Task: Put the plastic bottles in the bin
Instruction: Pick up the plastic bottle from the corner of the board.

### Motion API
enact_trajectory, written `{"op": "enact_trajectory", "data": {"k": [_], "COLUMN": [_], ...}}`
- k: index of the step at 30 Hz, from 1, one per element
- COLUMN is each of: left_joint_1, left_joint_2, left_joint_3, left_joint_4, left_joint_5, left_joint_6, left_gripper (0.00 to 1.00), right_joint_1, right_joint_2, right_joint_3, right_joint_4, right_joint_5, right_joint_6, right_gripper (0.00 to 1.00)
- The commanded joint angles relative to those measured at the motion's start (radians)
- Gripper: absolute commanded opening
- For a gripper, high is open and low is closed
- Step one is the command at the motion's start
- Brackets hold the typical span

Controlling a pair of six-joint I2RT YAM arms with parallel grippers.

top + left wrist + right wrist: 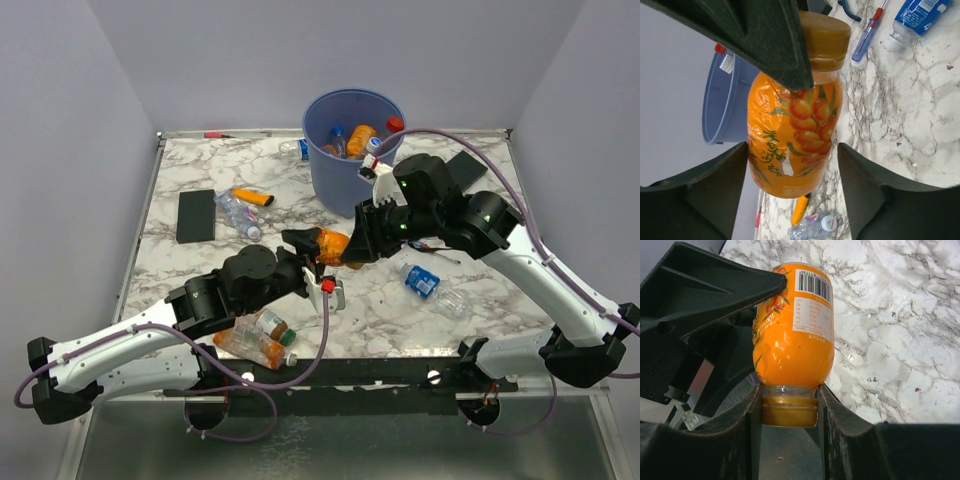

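one orange bottle (792, 330): right pincer (790, 395) clamps its cap, left pincer (792, 152) flanks its body, grip unclear

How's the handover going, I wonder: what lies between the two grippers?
The orange bottle lies between the left gripper and right gripper, its cap end toward the right one; the top view shows it.

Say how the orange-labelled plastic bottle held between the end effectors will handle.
The orange-labelled plastic bottle looks uncrushed, so probably fairly stiff. Its glossy round body may slip or roll if released. The right end effector pinches only the cap end, so it could swing.
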Motion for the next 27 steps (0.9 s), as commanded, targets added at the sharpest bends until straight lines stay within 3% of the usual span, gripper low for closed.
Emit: {"op": "enact_trajectory", "data": {"k": [1, 6, 11, 12, 15, 17, 23, 27], "left_joint_1": [0.000, -0.001, -0.001, 0.000, 0.000, 0.000, 0.000, 0.000], "left_joint_2": [0.030, 0.032, 0.019, 0.016, 0.009, -0.001, -0.045, -0.066], "left_joint_3": [0.028, 0.027, 0.012, 0.008, 0.005, -0.007, -0.082, -0.134], "left_joint_4": [0.002, 0.011, 0.039, 0.045, 0.064, 0.087, 0.193, 0.255], "left_joint_5": [0.041, 0.036, 0.048, 0.053, 0.068, 0.079, 0.100, 0.109], "left_joint_6": [-0.029, -0.051, -0.081, -0.091, -0.144, -0.181, -0.295, -0.384], "left_gripper": [0.65, 0.57, 0.39, 0.31, 0.17, 0.13, 0.00, 0.00], "right_joint_1": [0.000, 0.000, 0.000, 0.000, 0.000, 0.000, 0.000, 0.000], "right_joint_2": [0.021, 0.019, 0.005, 0.004, -0.003, -0.011, -0.036, -0.083], "right_joint_3": [0.044, 0.065, 0.069, 0.069, 0.075, 0.078, 0.087, 0.087], "right_joint_4": [0.003, -0.006, 0.013, 0.018, 0.037, 0.051, 0.110, 0.177], "right_joint_5": [-0.057, -0.058, -0.077, -0.086, -0.099, -0.094, -0.076, -0.003], "right_joint_6": [-0.021, -0.029, -0.023, -0.023, -0.011, 0.000, 0.033, 0.041], "right_gripper": [0.00, 0.00, 0.00, 0.07, 0.53, 0.69, 0.94, 0.99]}}
